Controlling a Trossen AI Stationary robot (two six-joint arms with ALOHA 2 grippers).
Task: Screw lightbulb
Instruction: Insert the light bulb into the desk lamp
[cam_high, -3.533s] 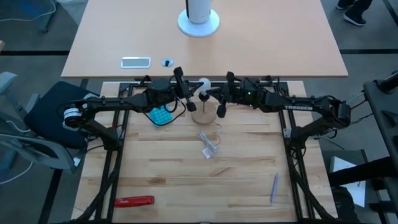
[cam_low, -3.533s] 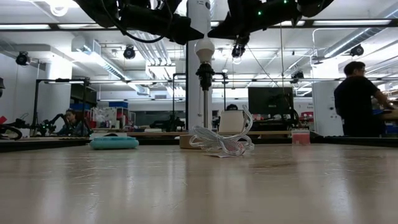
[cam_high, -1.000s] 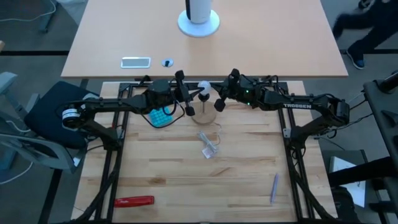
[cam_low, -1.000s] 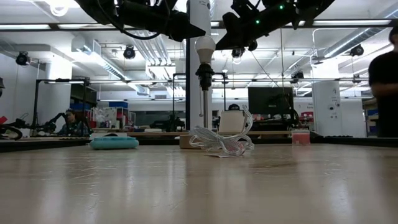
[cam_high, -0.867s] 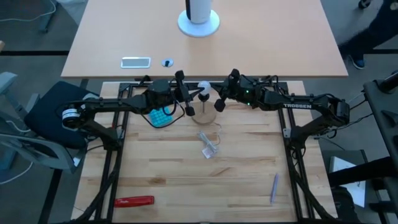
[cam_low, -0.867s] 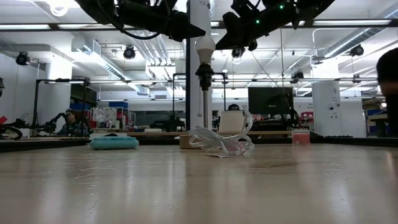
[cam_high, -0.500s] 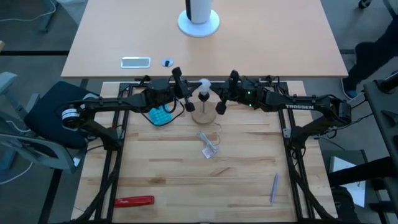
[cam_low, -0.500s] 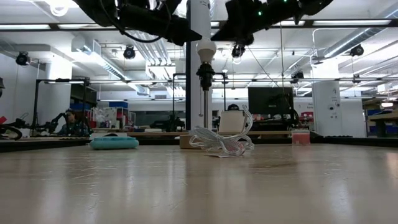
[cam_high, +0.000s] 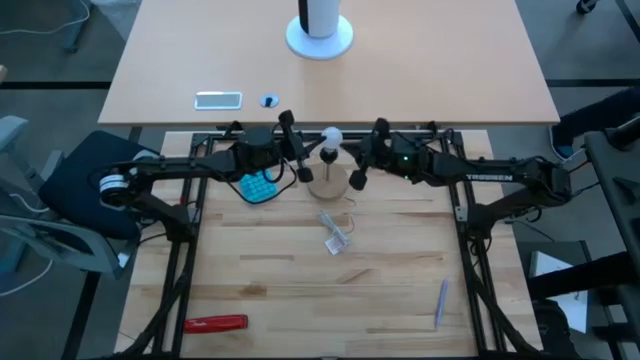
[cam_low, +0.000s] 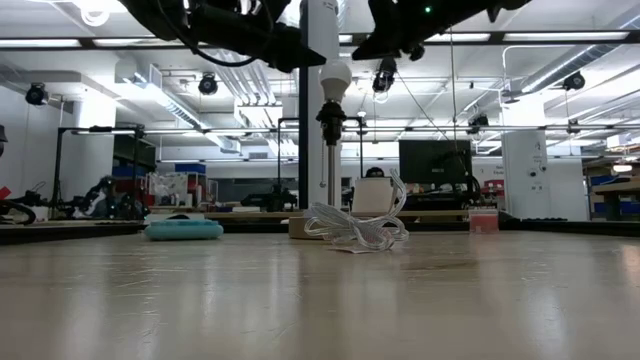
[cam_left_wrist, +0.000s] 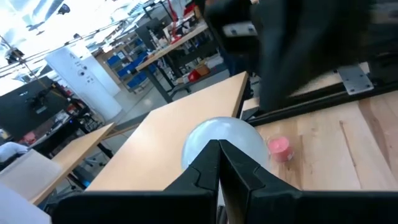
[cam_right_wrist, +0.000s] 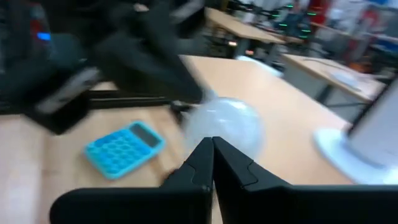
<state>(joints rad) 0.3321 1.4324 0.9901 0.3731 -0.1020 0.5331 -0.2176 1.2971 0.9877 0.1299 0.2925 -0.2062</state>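
The white globe lightbulb (cam_high: 330, 135) sits upright in a dark socket (cam_low: 330, 115) on a thin post. The post stands on the round wooden disc (cam_high: 327, 185). The bulb also shows in the low view (cam_low: 333, 75). My left gripper (cam_high: 301, 160) is at bulb height, just to the bulb's left. In the left wrist view it is shut (cam_left_wrist: 219, 144), with the bulb (cam_left_wrist: 224, 140) right behind its tips. My right gripper (cam_high: 358, 166) is just to the bulb's right, also shut (cam_right_wrist: 212, 140) and pointing at the bulb (cam_right_wrist: 224, 124). Neither gripper shows a hold on the bulb.
A blue calculator (cam_high: 257, 185) lies left of the disc. A bundle of clear-white cord lies nearer than the disc. A small pink-red round thing (cam_left_wrist: 279, 147) lies beyond the bulb. A red tool (cam_high: 215, 323) and a pen (cam_high: 440, 300) lie near the front edge.
My right gripper has drawn back a little from the bulb toward the table's right edge and has turned about its wrist. The bulb stays upright in its socket. A person at the right of the room has left the low view.
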